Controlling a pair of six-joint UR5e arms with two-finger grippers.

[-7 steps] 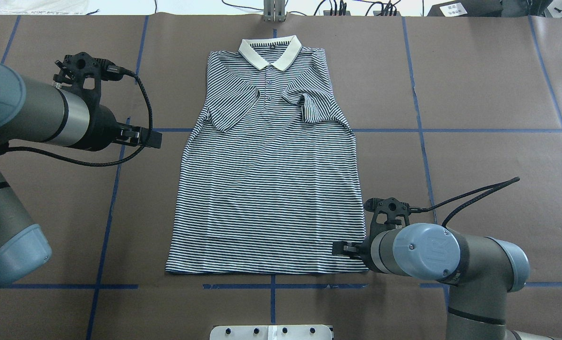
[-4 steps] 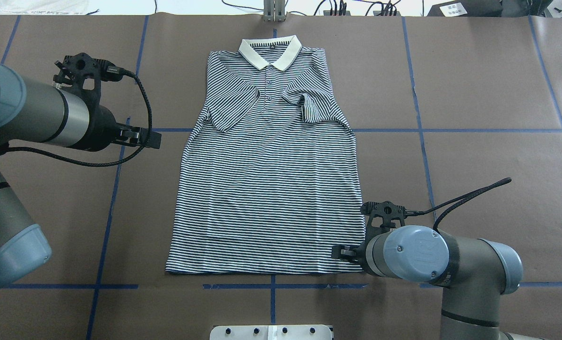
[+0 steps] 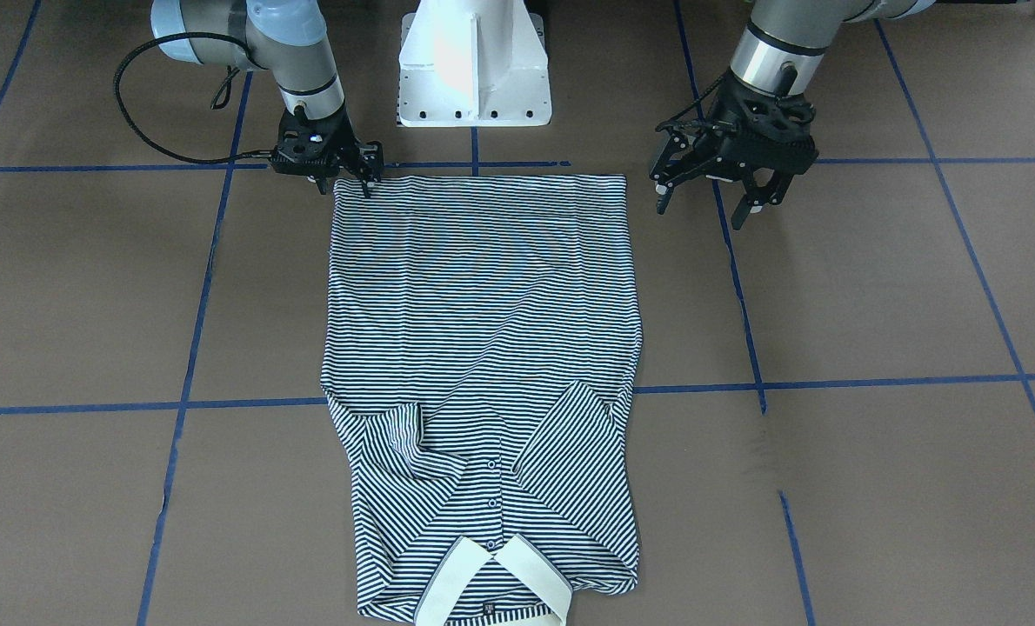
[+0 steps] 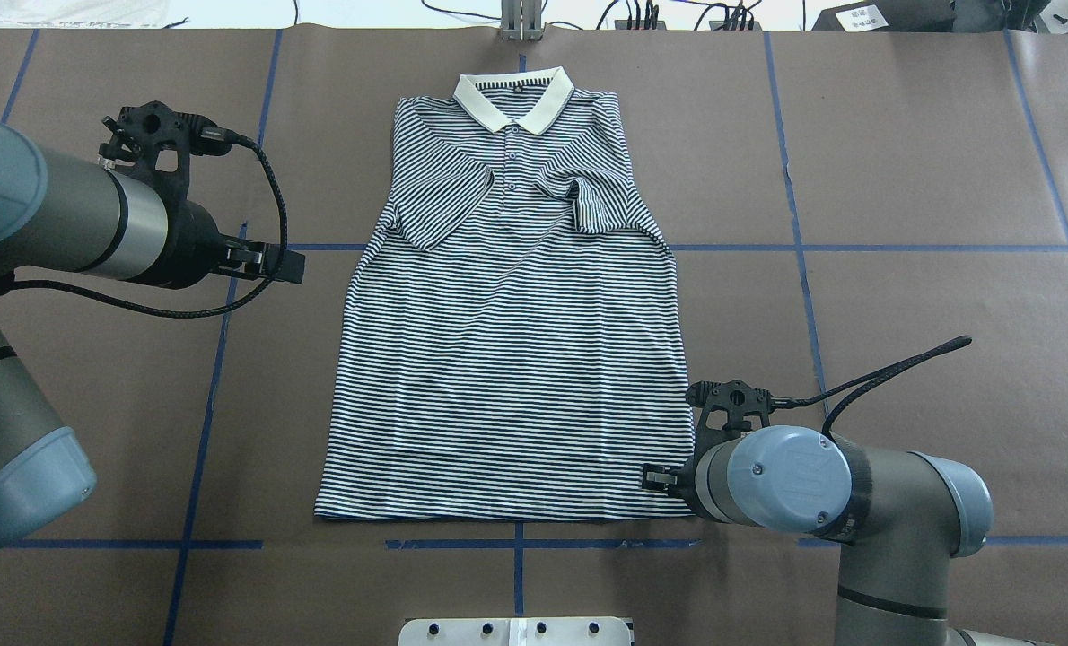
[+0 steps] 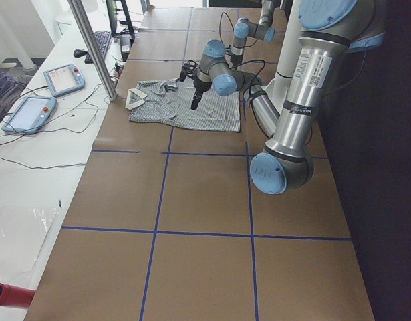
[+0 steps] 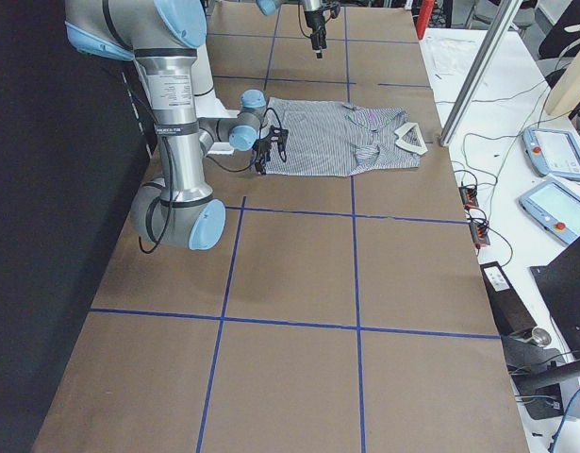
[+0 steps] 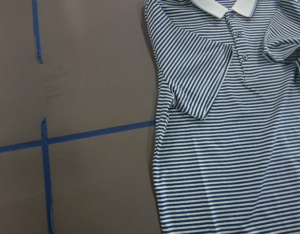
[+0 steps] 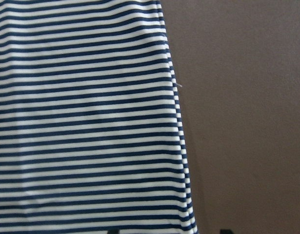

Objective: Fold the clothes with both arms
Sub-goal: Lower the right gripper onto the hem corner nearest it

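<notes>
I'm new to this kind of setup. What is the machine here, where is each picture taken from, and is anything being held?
Two robot arms stand at a brown table marked with blue tape. One camera looks down from behind them, one faces them, two watch from the table's ends, and one sits on each wrist. A striped polo shirt lies flat, front up, with its sleeves folded inward. The left gripper hangs open off to the shirt's side, holding nothing. The right gripper is down at a hem corner; whether it has pinched the cloth is unclear.
</notes>
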